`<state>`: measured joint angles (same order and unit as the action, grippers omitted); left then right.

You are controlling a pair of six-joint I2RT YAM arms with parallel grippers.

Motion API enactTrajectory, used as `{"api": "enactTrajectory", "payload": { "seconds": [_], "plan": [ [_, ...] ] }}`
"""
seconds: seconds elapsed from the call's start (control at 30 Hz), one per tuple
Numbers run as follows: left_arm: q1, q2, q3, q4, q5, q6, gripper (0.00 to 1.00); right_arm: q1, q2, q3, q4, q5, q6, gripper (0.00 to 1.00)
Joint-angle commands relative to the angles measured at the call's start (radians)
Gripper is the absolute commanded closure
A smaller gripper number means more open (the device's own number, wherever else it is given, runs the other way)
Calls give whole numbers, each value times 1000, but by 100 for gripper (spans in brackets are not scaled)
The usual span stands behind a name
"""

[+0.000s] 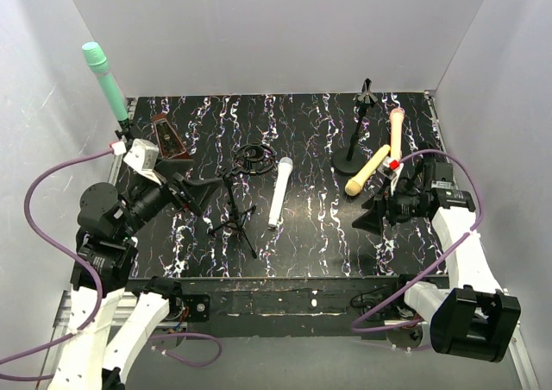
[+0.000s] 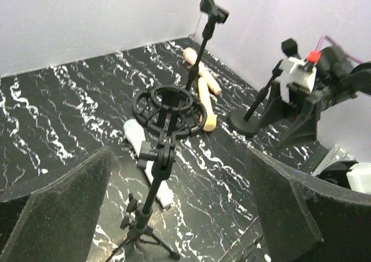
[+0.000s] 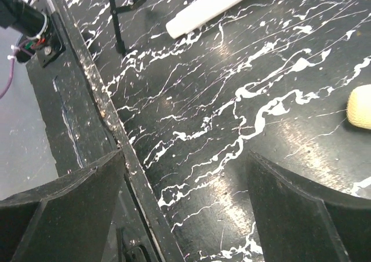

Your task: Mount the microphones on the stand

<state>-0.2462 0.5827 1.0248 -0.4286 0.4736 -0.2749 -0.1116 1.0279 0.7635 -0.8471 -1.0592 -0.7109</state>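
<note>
The mint green microphone (image 1: 105,79) stands upright at the table's far left corner, held in a clip. The white microphone (image 1: 279,191) lies flat at the centre, beside a black tripod stand (image 1: 235,213) topped by a ring mount (image 1: 254,159). The yellow microphone (image 1: 366,170) and the peach-pink microphone (image 1: 396,131) lie by a round-base stand (image 1: 354,153) with a clip on top. My left gripper (image 1: 194,196) is open and empty, left of the tripod (image 2: 153,186). My right gripper (image 1: 375,210) is open and empty, below the yellow head (image 3: 360,106).
A reddish-brown object (image 1: 168,135) lies at the far left. White walls enclose the table on three sides. The table's front rail (image 3: 110,128) shows in the right wrist view. Purple cables loop beside both arms. The white microphone's end (image 3: 214,7) shows in the right wrist view.
</note>
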Motion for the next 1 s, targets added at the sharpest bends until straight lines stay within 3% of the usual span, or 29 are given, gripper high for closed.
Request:
{"api": "enactTrajectory", "payload": {
  "seconds": [0.0, 0.13, 0.3, 0.53, 0.77, 0.97],
  "plan": [
    [-2, -27, -44, -76, -41, 54, 2, 3, 1, 106, 40, 28, 157, 11],
    [-2, -99, -153, -72, -121, 80, 2, 102, 44, 186, 2, 141, 232, 13],
    [-2, -199, -313, -87, -259, 105, 2, 320, 83, 174, 144, 295, 430, 14],
    [-2, -241, -344, -98, -432, 166, 2, 449, 245, 250, 259, 441, 704, 21],
    [-2, -184, -339, -98, -409, 155, 2, 622, 379, 359, 338, 813, 974, 17],
    [-1, -195, -342, -98, -420, 152, 2, 684, 576, 512, 306, 824, 1082, 18]
  ]
}}
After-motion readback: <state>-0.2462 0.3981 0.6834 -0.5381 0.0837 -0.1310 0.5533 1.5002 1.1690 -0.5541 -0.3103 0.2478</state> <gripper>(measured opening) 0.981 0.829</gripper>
